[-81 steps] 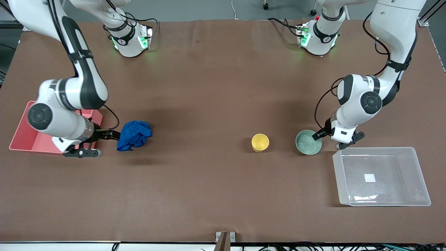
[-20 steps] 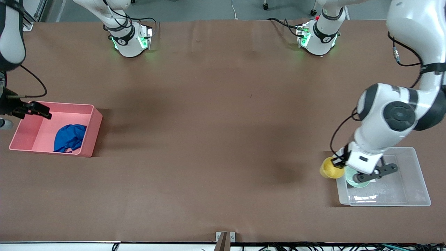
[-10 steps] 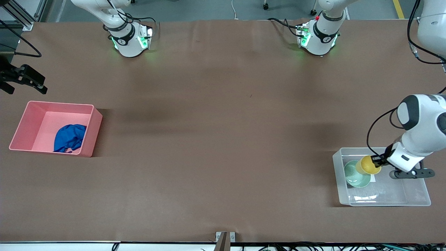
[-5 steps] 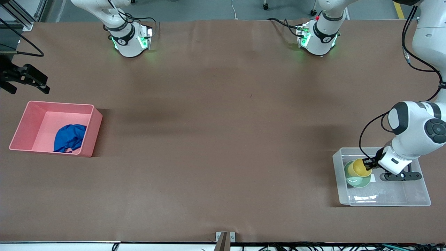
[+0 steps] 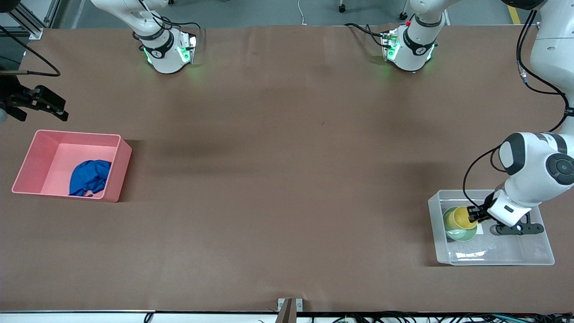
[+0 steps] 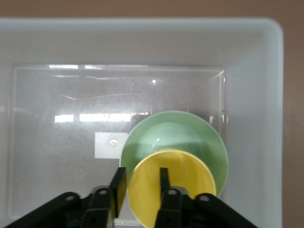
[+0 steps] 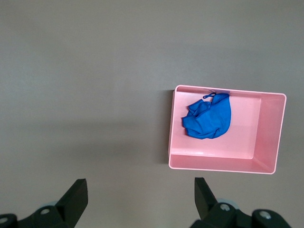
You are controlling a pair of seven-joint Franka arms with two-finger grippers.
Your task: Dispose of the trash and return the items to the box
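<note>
The clear box (image 5: 515,256) sits at the left arm's end of the table. The mint-green bowl (image 5: 455,233) lies in it, and the yellow cup (image 5: 461,218) stands upright in the bowl. My left gripper (image 5: 473,216) is low over the box. In the left wrist view, the left gripper (image 6: 141,173) has its fingers a little apart, one inside the cup (image 6: 180,190) and one outside, over the bowl (image 6: 171,133). The blue trash wad (image 5: 89,176) lies in the pink bin (image 5: 117,172). My right gripper (image 5: 42,116) is open and empty over bare table beside the bin.
The box's white label (image 6: 110,145) shows on its floor beside the bowl. The right wrist view shows the right gripper (image 7: 140,187), the pink bin (image 7: 218,163) and the blue wad (image 7: 209,118) in it. Both arm bases stand along the table's edge farthest from the front camera.
The left gripper carried the yellow cup over the box and lowered it into the green bowl, where it now stands upright. The right gripper has risen high above the table near the bin.
</note>
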